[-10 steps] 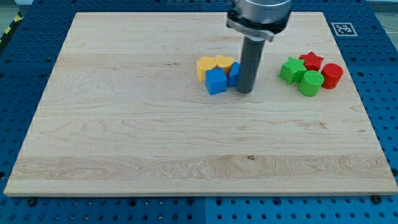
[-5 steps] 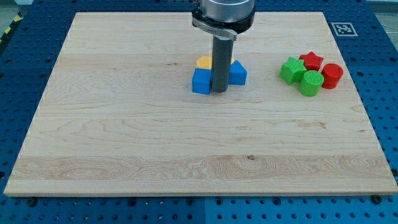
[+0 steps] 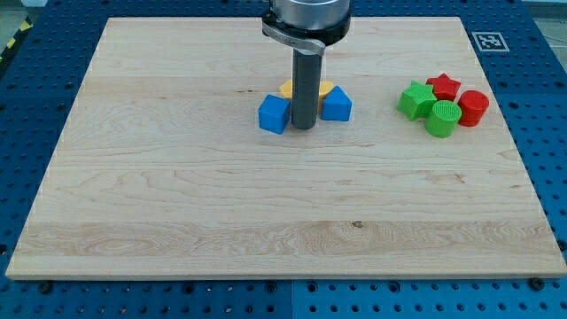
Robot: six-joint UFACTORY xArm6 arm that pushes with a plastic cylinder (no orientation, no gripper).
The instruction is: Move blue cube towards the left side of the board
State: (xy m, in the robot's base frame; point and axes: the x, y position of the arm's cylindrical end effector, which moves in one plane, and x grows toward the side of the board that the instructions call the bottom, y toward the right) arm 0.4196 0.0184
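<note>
1. Currently my tip (image 3: 303,128) rests on the counter (image 3: 177,195), a pale wooden board, in its upper middle part.
2. Hand state: the arm carries only a straight dark rod, so nothing is grasped and no open or clenched state applies.
3. Blue cube (image 3: 274,114): located just beside my tip, on the side toward the view's left; contact cannot be confirmed, though the two appear to touch.
4. Second blue block (image 3: 336,105): located close to my tip on the side toward the view's right; its shape is triangular.
5. Yellow blocks (image 3: 323,88): located directly behind my tip, toward the view's top, largely hidden by the rod.
6. Far from my tip, toward the view's right, four blocks sit clustered: a green star (image 3: 415,98), a red star (image 3: 444,87), a green cylinder (image 3: 442,118) and a red cylinder (image 3: 473,107).
</note>
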